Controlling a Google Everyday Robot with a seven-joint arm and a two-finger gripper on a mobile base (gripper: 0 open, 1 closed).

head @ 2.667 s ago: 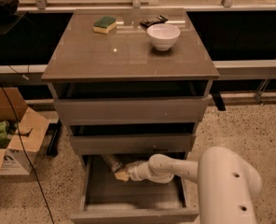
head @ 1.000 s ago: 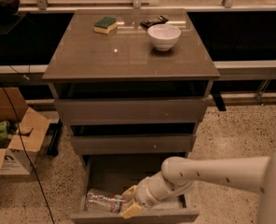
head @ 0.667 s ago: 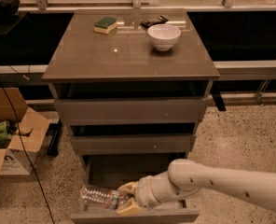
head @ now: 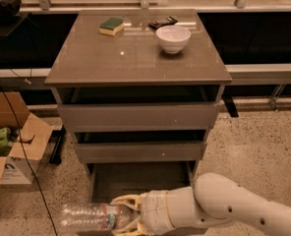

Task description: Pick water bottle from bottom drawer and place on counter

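Observation:
The water bottle (head: pixel 89 217) is clear and crinkled with a pale label band. It lies sideways in my gripper (head: pixel 126 214), held at the bottom left of the view, in front of and above the open bottom drawer (head: pixel 138 181). My gripper is shut on the bottle's right end, and the white arm (head: pixel 224 210) reaches in from the lower right. The counter (head: pixel 135 53) is the glossy brown-grey slab on top of the cabinet, well above the bottle.
On the counter stand a white bowl (head: pixel 173 38), a green-and-yellow sponge (head: pixel 111 26) and a small dark object (head: pixel 163 22). The two upper drawers (head: pixel 138 116) stand slightly open. An open cardboard box (head: pixel 10 141) and a black cable (head: pixel 17 146) are on the floor at left.
My gripper has lifted the bottle out of the bottom drawer and pulled it back and to the left, toward the camera. The arm has drawn back with it.

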